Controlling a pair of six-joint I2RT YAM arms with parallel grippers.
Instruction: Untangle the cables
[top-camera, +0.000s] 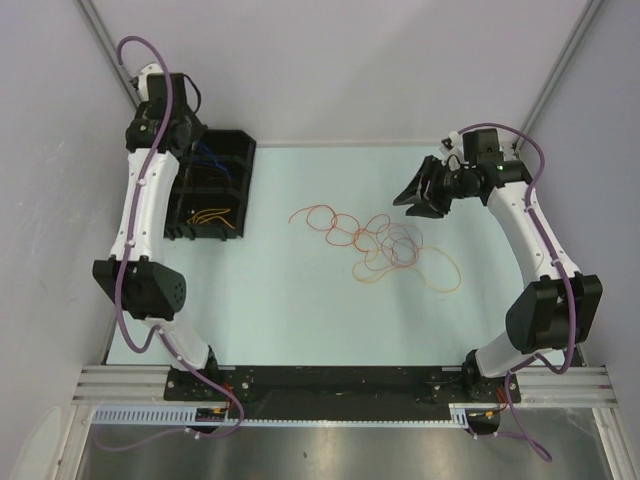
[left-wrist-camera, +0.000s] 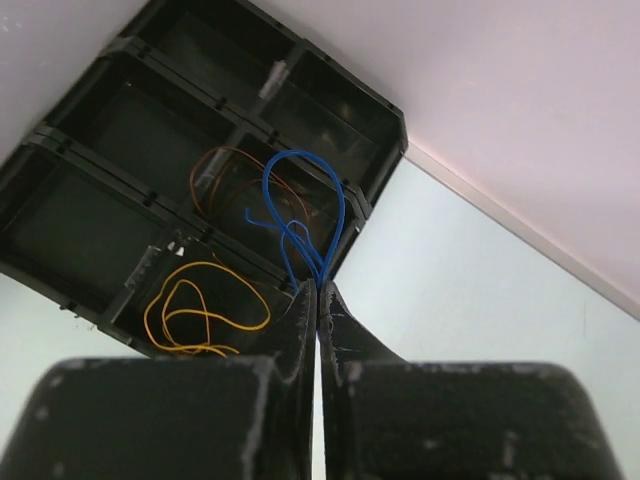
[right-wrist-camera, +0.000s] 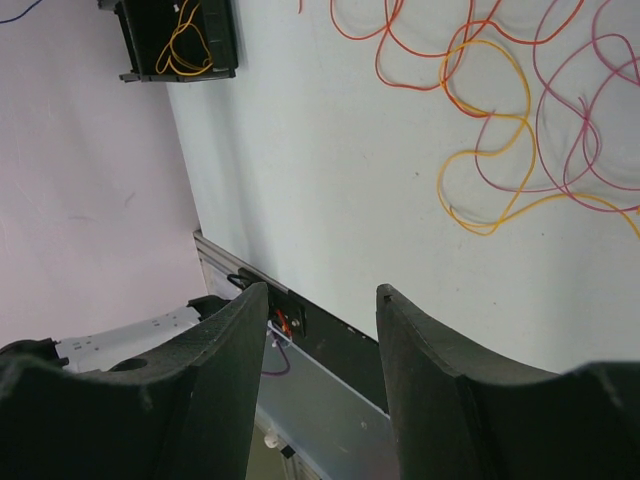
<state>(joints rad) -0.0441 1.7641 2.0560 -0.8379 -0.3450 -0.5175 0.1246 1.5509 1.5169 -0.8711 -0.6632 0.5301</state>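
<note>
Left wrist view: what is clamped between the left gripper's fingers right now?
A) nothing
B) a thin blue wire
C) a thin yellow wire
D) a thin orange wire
B: the thin blue wire runs down into the seam between the shut fingers of the left gripper, while the thin yellow wire lies loose in a compartment of the black divided tray.
</note>
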